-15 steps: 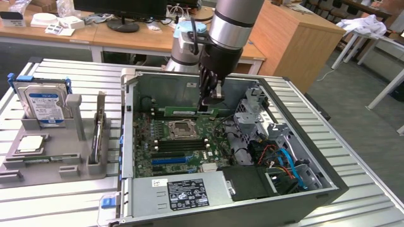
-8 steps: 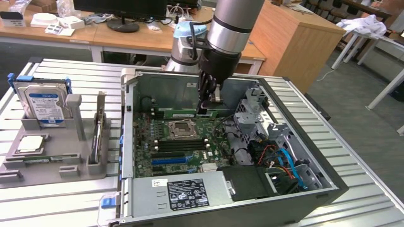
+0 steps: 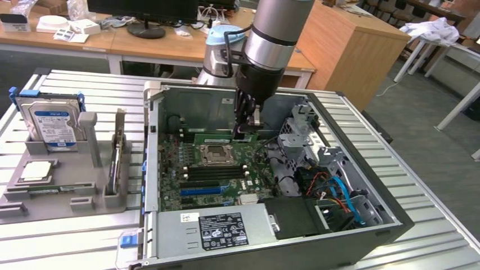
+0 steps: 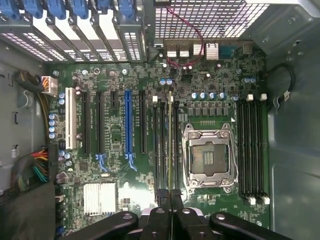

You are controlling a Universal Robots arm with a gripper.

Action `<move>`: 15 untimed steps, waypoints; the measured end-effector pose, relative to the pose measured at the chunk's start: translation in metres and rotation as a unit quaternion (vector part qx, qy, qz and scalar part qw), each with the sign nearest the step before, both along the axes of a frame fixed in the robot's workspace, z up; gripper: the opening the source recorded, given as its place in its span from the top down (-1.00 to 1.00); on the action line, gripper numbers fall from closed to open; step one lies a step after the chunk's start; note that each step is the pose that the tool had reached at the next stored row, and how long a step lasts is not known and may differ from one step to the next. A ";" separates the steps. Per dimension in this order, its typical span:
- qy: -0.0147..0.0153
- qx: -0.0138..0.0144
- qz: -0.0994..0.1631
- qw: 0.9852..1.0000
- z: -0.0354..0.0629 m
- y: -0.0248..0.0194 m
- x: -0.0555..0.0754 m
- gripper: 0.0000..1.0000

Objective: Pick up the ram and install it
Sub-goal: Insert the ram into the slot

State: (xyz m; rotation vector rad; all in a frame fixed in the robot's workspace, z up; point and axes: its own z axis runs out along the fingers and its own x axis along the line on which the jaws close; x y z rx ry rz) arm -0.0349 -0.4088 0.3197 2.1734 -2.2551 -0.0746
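Observation:
The ram [image 4: 170,135] is a thin green stick seen edge-on, held above the memory slots just beside the processor socket [image 4: 209,157]. My gripper [image 4: 170,197] is shut partway along it, with the two dark fingers pressed together around it. In the exterior view the gripper [image 3: 242,133] reaches down into the open computer case [image 3: 154,169], and the ram [image 3: 217,137] is held above the motherboard, appearing just behind the processor socket [image 3: 212,152].
A grey holder [image 3: 71,194] at the exterior view's left carries a blue-labelled hard drive [image 3: 51,121] and a square silver processor chip [image 3: 36,171]. Inside the case are the power supply [image 3: 217,228], loose blue and orange cables [image 3: 338,194] and a drive cage [image 3: 300,126].

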 end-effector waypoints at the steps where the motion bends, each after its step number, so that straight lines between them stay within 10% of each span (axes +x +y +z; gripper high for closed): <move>1: 0.000 0.000 0.000 1.000 -0.0012 0.0000 0.000 0.76; 15: 0.000 0.000 0.000 1.000 -0.0173 -0.0002 0.000 0.76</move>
